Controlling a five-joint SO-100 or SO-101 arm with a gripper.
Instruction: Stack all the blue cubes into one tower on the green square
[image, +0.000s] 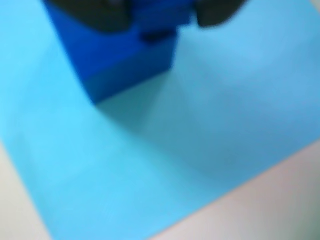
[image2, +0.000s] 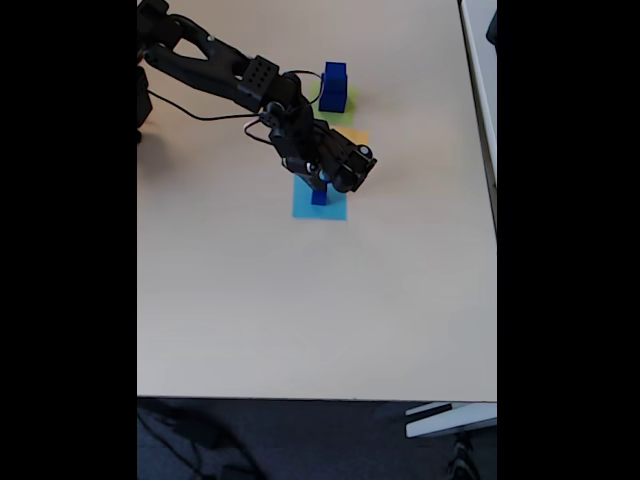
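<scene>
At the top of the wrist view, the black two-finger gripper (image: 162, 20) is clamping a solid dark-blue cube (image: 120, 60) sitting on the flat light-blue paper square (image: 200, 140).

Blurred blue cube (image: 125, 60) on light-blue square (image: 165, 165), apparently between fingers (image: 92, 15).

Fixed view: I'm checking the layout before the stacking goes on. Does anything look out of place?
One small blue cube stands on the light-blue square, under the gripper, not on the green square, where a larger blue cube stands. Nothing looks spilled or damaged.
</scene>
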